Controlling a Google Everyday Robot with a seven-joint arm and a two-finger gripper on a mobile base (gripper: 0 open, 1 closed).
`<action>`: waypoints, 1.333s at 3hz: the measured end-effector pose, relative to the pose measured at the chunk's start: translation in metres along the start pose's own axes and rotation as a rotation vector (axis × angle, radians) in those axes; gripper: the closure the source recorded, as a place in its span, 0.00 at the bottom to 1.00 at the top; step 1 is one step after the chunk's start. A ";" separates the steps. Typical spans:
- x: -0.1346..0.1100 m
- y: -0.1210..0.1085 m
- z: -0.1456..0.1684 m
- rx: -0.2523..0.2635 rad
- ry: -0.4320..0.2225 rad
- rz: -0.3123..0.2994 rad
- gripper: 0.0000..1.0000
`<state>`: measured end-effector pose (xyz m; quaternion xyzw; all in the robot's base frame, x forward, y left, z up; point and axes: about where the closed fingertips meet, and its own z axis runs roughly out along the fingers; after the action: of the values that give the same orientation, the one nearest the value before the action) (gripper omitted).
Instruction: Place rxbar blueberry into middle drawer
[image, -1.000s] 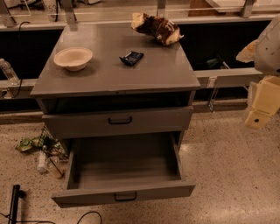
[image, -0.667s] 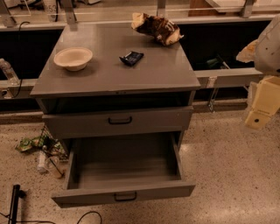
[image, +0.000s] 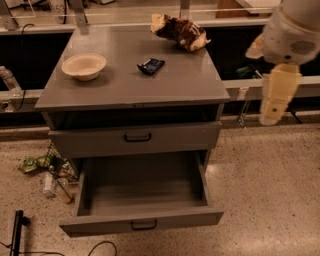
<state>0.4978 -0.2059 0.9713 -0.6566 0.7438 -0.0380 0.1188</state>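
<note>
The rxbar blueberry (image: 150, 65), a small dark blue glossy bar, lies flat on the grey cabinet top (image: 175, 82), right of centre. The middle drawer (image: 142, 192) is pulled out wide; its floor is bare and a black handle sits on its front panel. My gripper (image: 270, 116) hangs on the cream-coloured arm end at the right, off the cabinet's right side, well apart from the bar and level with the cabinet top's front edge. It holds nothing that I can see.
A cream bowl (image: 84, 66) sits on the top at the left. A brown-and-cream snack bag (image: 180, 31) lies at the back right. A shut drawer front (image: 137, 138) is above the open drawer. Litter (image: 47, 172) and a black cable lie on the floor at the left.
My arm has shifted a little to the left at the right side. The bar, the bowl, the bag and the drawers have not moved.
</note>
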 end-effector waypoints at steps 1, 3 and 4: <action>-0.026 -0.055 0.020 -0.003 0.001 -0.174 0.00; -0.060 -0.147 0.060 0.093 -0.071 -0.499 0.00; -0.060 -0.148 0.060 0.094 -0.072 -0.497 0.00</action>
<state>0.6610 -0.1607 0.9519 -0.8140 0.5522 -0.0774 0.1627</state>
